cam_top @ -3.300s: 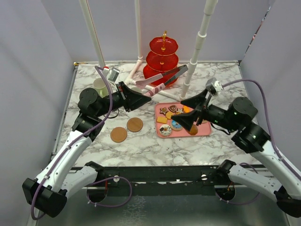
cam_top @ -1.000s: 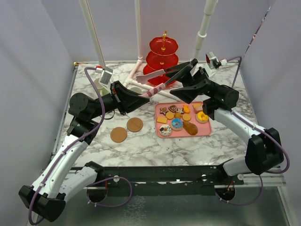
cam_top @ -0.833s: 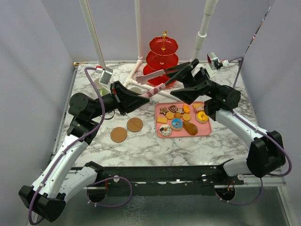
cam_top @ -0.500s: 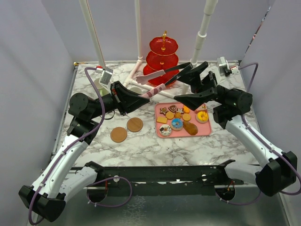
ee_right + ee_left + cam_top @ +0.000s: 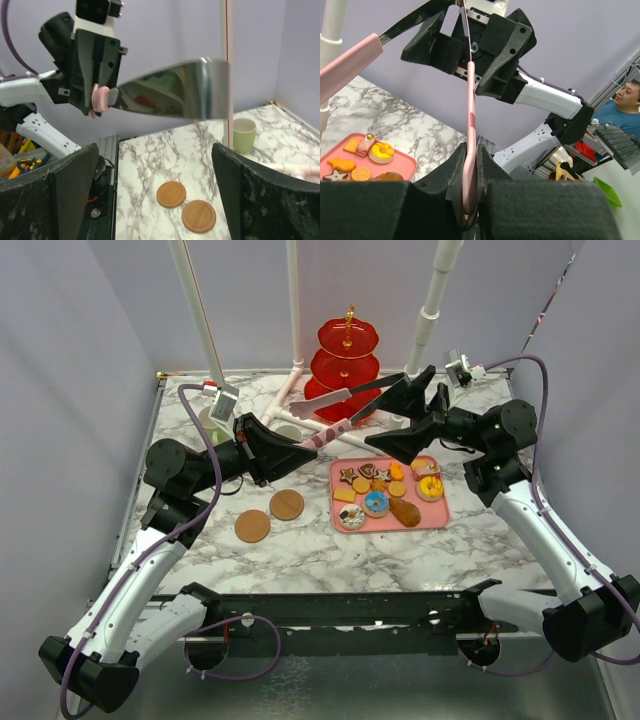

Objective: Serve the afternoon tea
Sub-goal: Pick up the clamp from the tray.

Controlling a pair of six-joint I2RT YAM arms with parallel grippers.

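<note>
The right arm has left its low spot over the pink tray (image 5: 441, 522) and swung up and back, so the right tool (image 5: 388, 418) now sits at the metal end of the tongs (image 5: 328, 431), just in front of the red stand (image 5: 347, 365). Its fingers are spread wide. In the right wrist view the shiny tong blade passes between them without touching either one. The left tool (image 5: 469, 165) has stayed put, clenched on one pink end far from the hinge and holding the tongs out level above the worktop (image 5: 300, 550).

This looks like the start of a handover, or a shared grip on the tongs (which of the two cannot be told yet). The serving itself has not begun. The cookies and pastries (image 5: 380, 495) all lie on the tray and the stand's tiers look bare. The two brown coasters (image 5: 287, 505) sit empty near the left arm, and the green mug (image 5: 243, 134) stands apart from them by a white pole.
</note>
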